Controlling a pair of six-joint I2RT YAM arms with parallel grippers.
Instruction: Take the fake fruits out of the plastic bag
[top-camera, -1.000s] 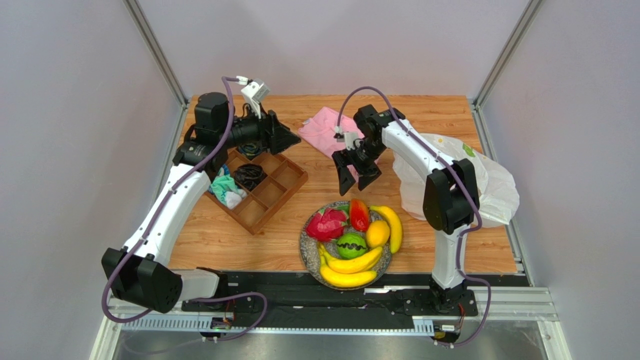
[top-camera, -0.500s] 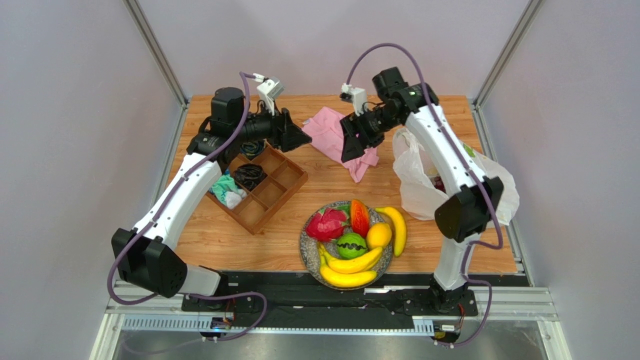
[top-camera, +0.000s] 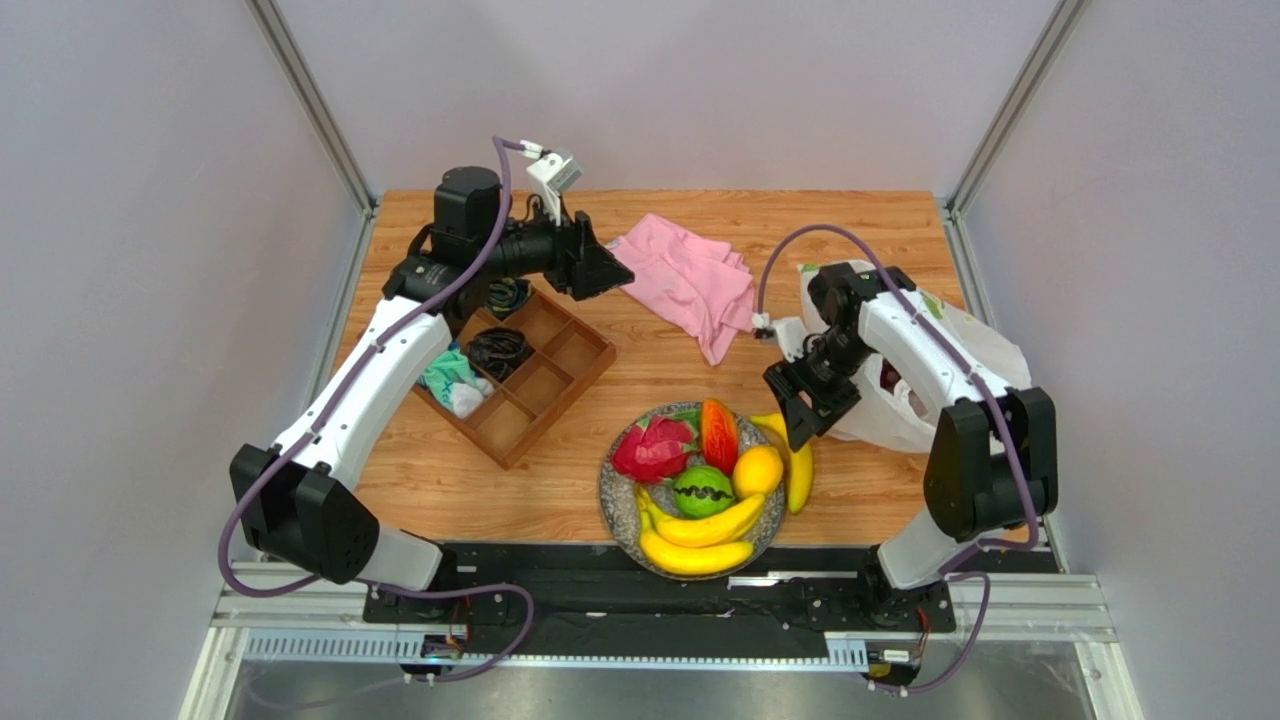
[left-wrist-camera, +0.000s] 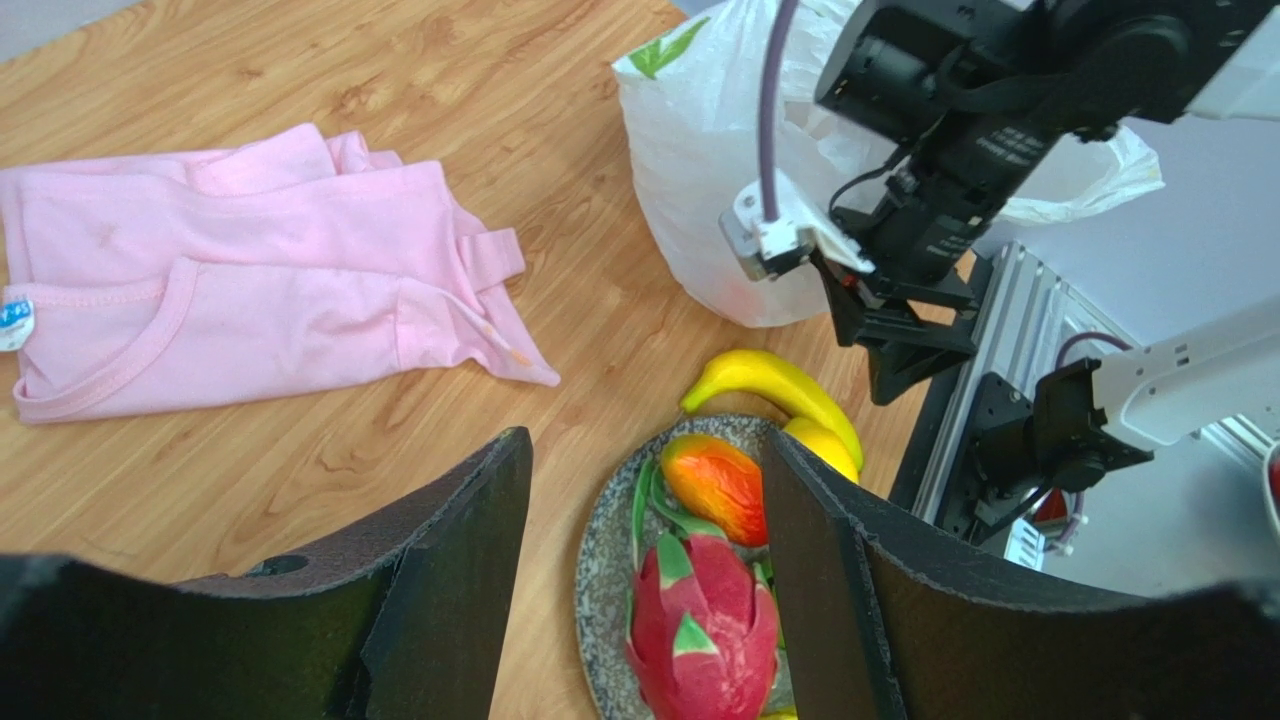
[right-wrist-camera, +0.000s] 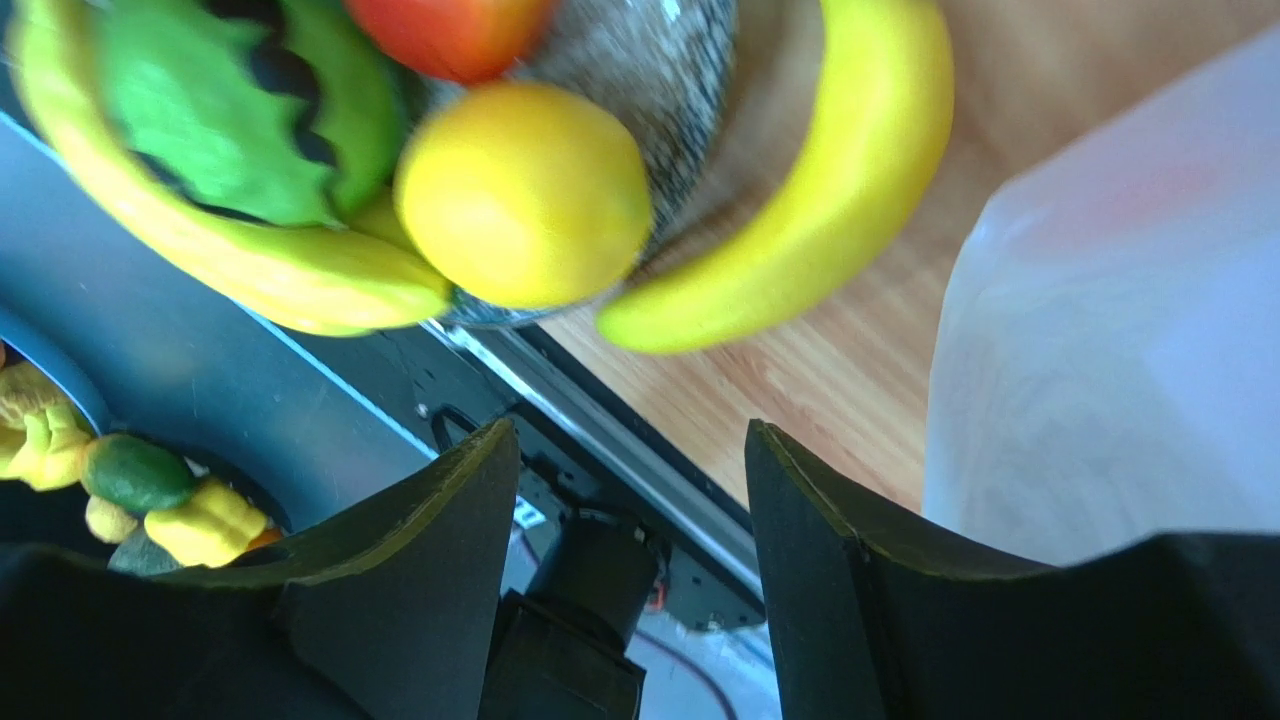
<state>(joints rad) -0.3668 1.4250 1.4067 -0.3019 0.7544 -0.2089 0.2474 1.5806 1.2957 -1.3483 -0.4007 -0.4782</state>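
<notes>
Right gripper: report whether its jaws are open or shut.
Open. In the right wrist view, the right gripper has a wide gap between its jaws, nothing held; a banana lies beyond.

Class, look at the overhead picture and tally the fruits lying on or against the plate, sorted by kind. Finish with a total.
Bananas: 3
Dragon fruit: 1
Red-orange fruit: 1
Green round fruit: 1
Yellow round fruit: 1
Total: 7
</notes>
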